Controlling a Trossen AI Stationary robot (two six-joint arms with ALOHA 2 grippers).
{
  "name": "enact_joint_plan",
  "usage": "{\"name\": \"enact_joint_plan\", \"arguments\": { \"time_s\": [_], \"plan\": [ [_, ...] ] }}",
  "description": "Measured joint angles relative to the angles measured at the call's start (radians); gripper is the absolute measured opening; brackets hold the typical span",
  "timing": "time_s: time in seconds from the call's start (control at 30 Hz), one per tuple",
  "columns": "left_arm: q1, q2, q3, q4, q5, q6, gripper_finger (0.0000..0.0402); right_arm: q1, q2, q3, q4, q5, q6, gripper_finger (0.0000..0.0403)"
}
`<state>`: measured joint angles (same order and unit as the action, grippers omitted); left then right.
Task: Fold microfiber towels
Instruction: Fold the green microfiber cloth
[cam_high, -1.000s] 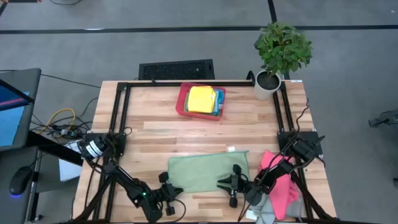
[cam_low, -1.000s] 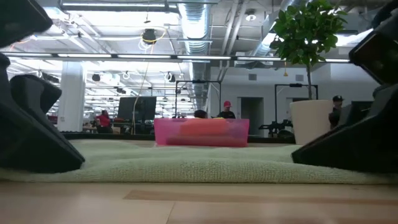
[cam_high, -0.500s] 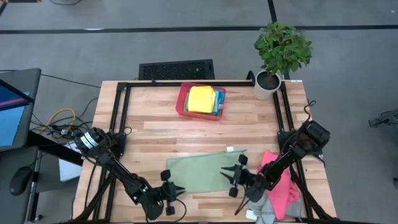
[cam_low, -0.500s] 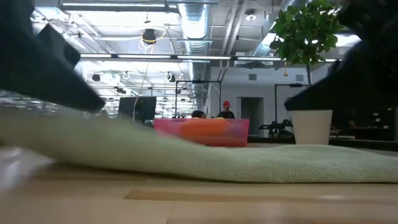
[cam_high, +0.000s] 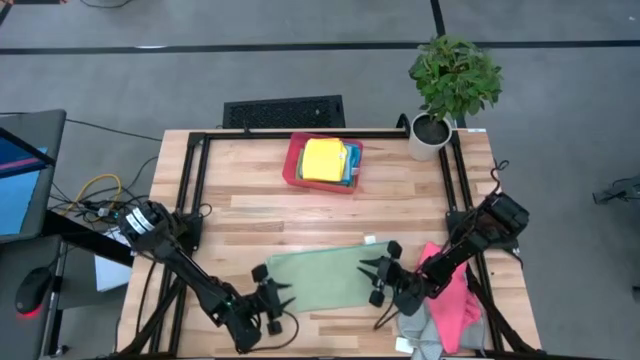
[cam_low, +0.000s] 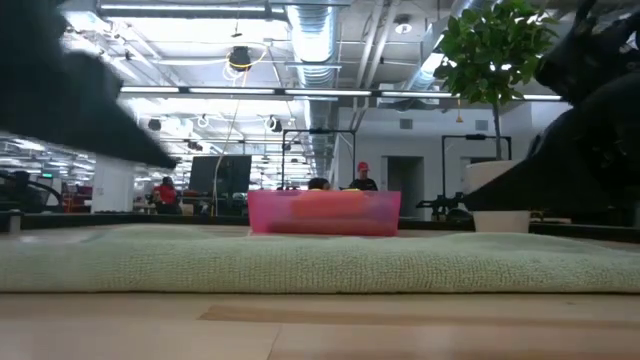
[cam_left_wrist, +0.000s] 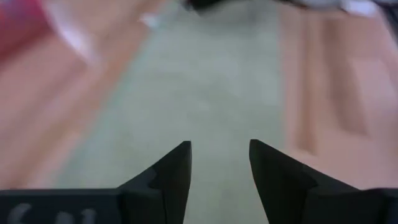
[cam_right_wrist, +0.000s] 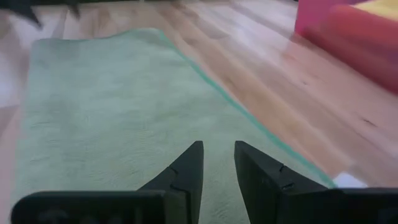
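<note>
Low in the frame of the high view, a green towel (cam_high: 318, 280) lying flat on the wooden table (cam_high: 250, 200), already doubled into a strip, long axis running left to right across the picture. At its left end, the left gripper (cam_high: 281, 297), fingers parted with a clear gap and nothing between them, towel surface stretching straight ahead of the tips in the wrist view. At the right end, the right gripper (cam_high: 373, 281), fingers narrowly apart and likewise empty, hovering over the cloth's short edge (a white tag (cam_high: 371, 240) marks the far right corner). Key relation for the coming fold: each gripper facing inward along the strip's length, neither clearly nearer, so judged ready to carry one short end over toward the other. Lower right of the frame, beyond the right gripper, a heap of unfolded cloths, pink towel (cam_high: 452, 296) over grey. Farther up, centre of the frame, a red tray (cam_high: 291, 166) holding a folded yellow towel (cam_high: 323, 159); upper right, a potted plant (cam_high: 447, 90).
</note>
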<state>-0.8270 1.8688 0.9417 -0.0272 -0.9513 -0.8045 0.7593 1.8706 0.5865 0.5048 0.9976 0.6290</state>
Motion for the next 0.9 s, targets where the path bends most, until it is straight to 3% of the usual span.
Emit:
{"name": "enact_joint_plan", "arguments": {
  "time_s": [0.1,0.2,0.3,0.47,0.67,0.9],
  "plan": [
    [0.022,-0.032,0.001,-0.085,-0.030,-0.030,0.0151,-0.015,0.000,-0.016,0.005,-0.017,0.031,0.0118],
    [0.043,-0.033,-0.018,-0.177,0.007,-0.104,0.0139,-0.030,0.000,-0.027,0.004,-0.029,0.038,0.0118],
    [0.056,-0.015,-0.086,-0.173,0.029,-0.199,0.0127,-0.035,0.000,-0.037,0.003,-0.030,0.041,0.0118],
    [0.058,-0.017,-0.201,-0.124,-0.042,-0.353,0.0111,-0.053,0.001,-0.069,-0.007,-0.031,0.085,0.0118],
    [0.086,-0.007,-0.290,0.076,0.012,-0.288,0.0098,-0.082,0.001,-0.128,-0.003,-0.032,0.165,0.0118],
    [0.165,-0.016,-0.311,0.080,0.032,-0.166,0.0091,-0.172,-0.002,-0.166,0.008,-0.041,0.160,0.0118]
  ]
}}
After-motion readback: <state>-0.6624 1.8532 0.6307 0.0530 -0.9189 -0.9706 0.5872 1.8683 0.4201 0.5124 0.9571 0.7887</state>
